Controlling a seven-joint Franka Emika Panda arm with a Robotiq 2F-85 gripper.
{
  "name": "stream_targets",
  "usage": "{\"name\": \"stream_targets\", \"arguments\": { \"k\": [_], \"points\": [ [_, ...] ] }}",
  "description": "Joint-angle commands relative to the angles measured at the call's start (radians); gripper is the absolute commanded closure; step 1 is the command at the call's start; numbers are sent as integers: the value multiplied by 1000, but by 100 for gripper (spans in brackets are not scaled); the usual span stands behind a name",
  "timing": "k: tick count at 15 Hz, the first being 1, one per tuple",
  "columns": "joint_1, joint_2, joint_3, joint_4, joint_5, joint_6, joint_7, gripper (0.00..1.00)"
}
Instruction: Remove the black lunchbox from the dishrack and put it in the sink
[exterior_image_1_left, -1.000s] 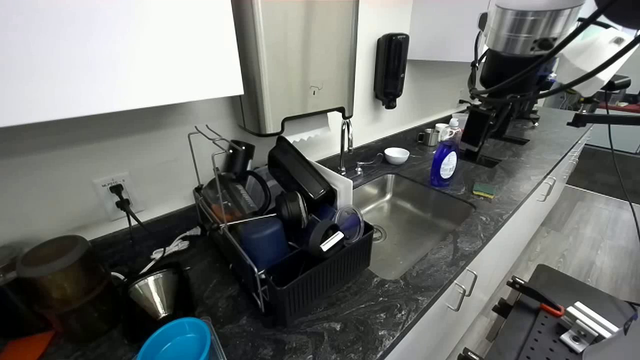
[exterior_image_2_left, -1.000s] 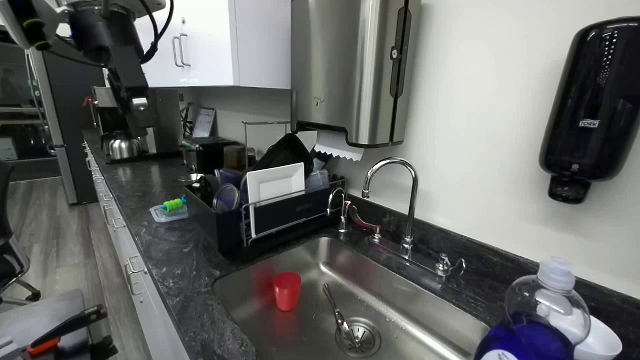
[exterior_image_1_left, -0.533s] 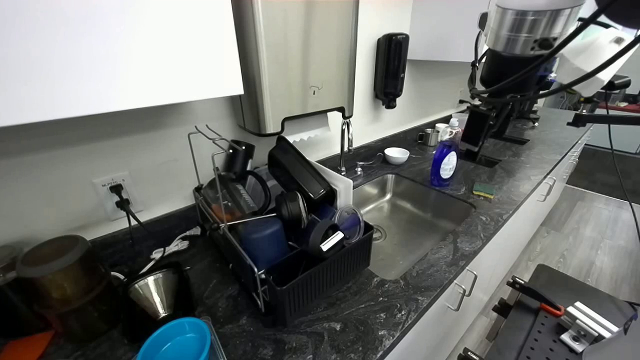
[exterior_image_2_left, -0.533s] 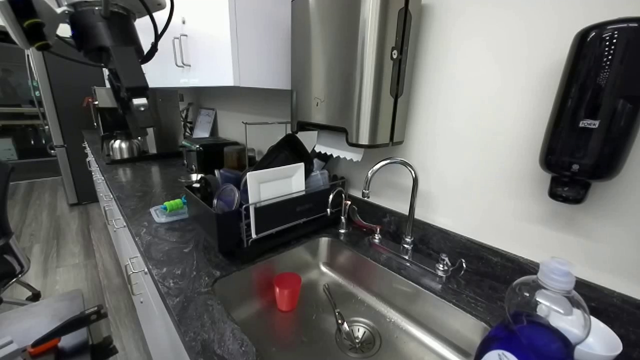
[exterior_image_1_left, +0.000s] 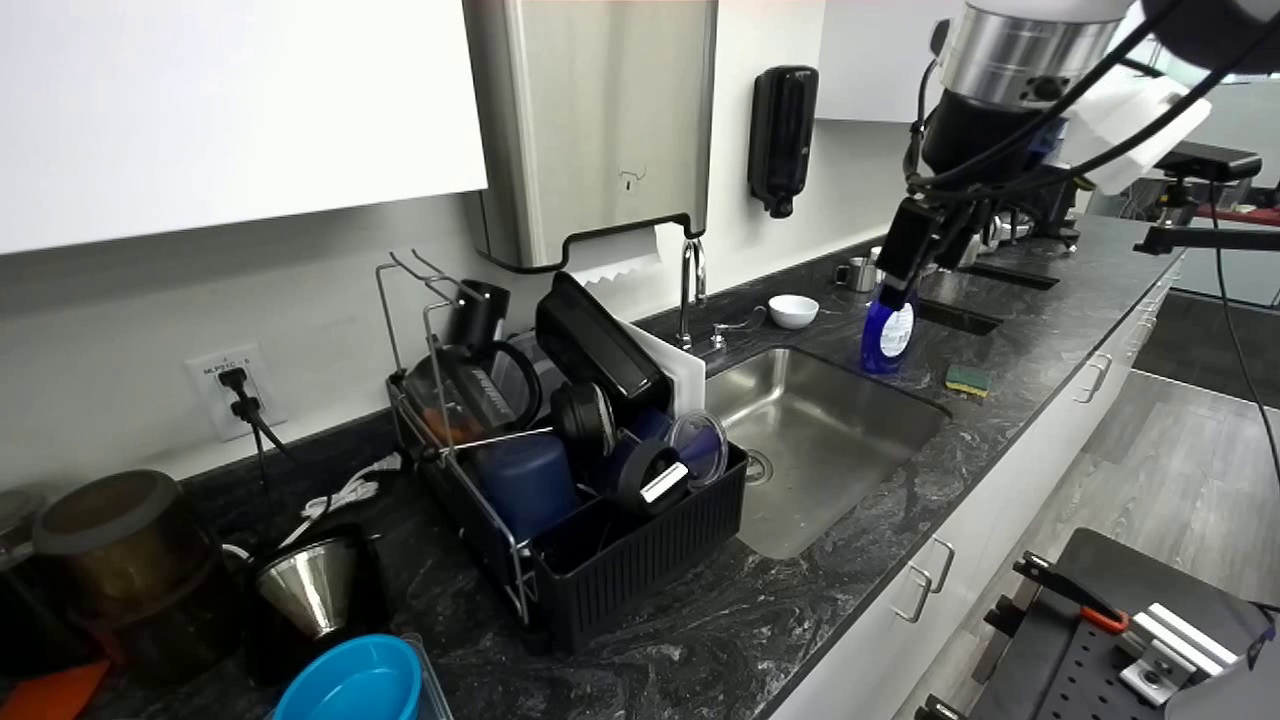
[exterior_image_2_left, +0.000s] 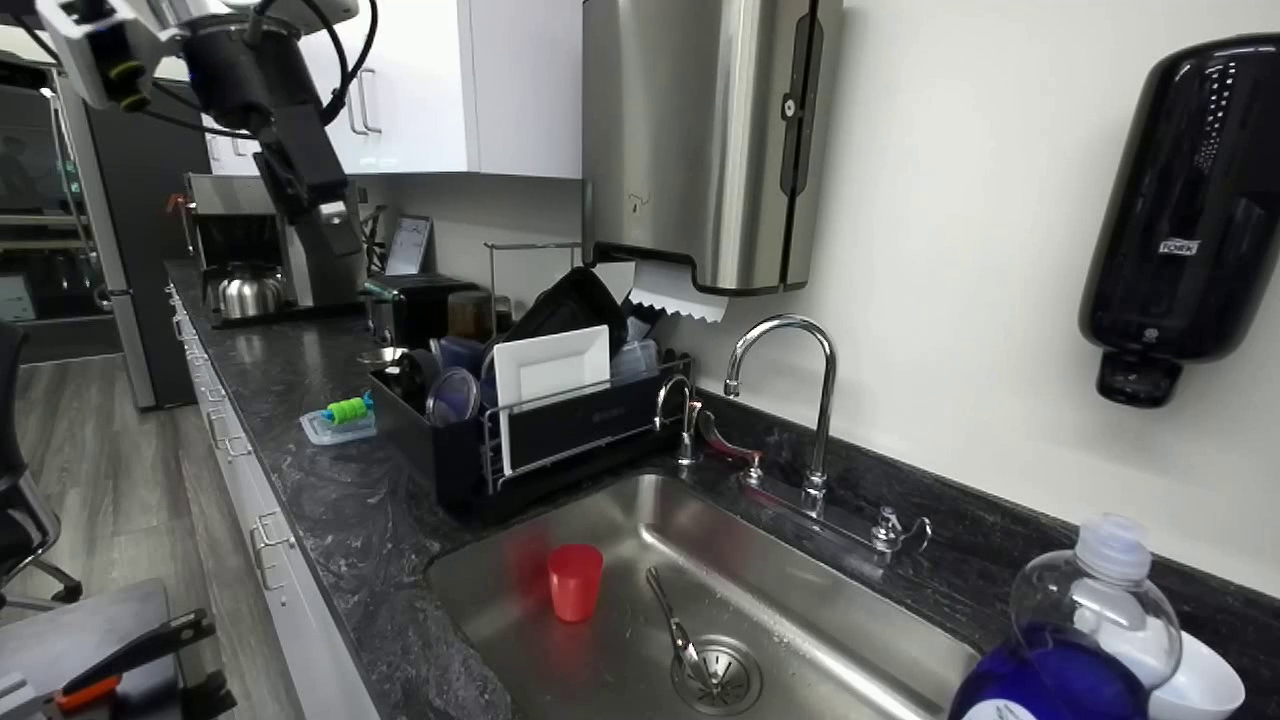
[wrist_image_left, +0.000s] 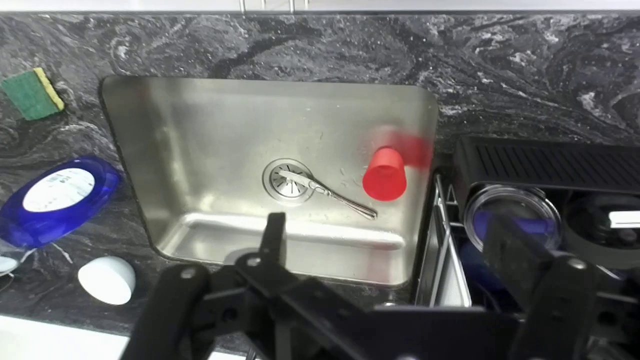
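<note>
The black lunchbox (exterior_image_1_left: 604, 348) leans on its side, tilted, among the dishes in the dishrack (exterior_image_1_left: 655, 565), with a white square plate beside it. Its dark back (exterior_image_2_left: 572, 308) rises above that plate in an exterior view; in the wrist view it is hidden. Beside the rack lies the steel sink (wrist_image_left: 215, 135), holding a red cup (wrist_image_left: 385, 175) and a knife (wrist_image_left: 330, 193). My gripper (wrist_image_left: 385, 218) hangs in the air, its fingers wide apart with nothing held between them. The wrist view looks down past them onto the sink and the rack's near end.
A blue soap bottle (exterior_image_1_left: 887, 335), a white bowl (exterior_image_1_left: 793, 311) and a sponge (exterior_image_1_left: 968, 379) stand around the sink. The tall faucet (exterior_image_2_left: 825, 400) rises at the wall side. A paper towel dispenser (exterior_image_2_left: 700, 140) hangs on the wall above the rack. Cups and lids crowd the rack.
In the last half second my arm has swung and tilted, the gripper shifting left in one exterior picture and right in the other. The lunchbox, rack and sink contents look unmoved.
</note>
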Motion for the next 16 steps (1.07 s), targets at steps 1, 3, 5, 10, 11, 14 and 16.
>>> {"name": "stream_targets", "arguments": {
  "k": [1,3,5,10,11,14,16],
  "points": [
    [37,104,-54,10,43,137,-44,0],
    [55,166,-82,13,77,209,-78,0],
    [81,223,-120,10,118,291,-135,0],
    [168,359,-223,35,255,435,-331,0],
    [185,387,-241,47,285,452,-370,0],
    [226,469,-285,96,374,478,-474,0],
    [242,526,-308,143,439,473,-540,0]
  ]
}}
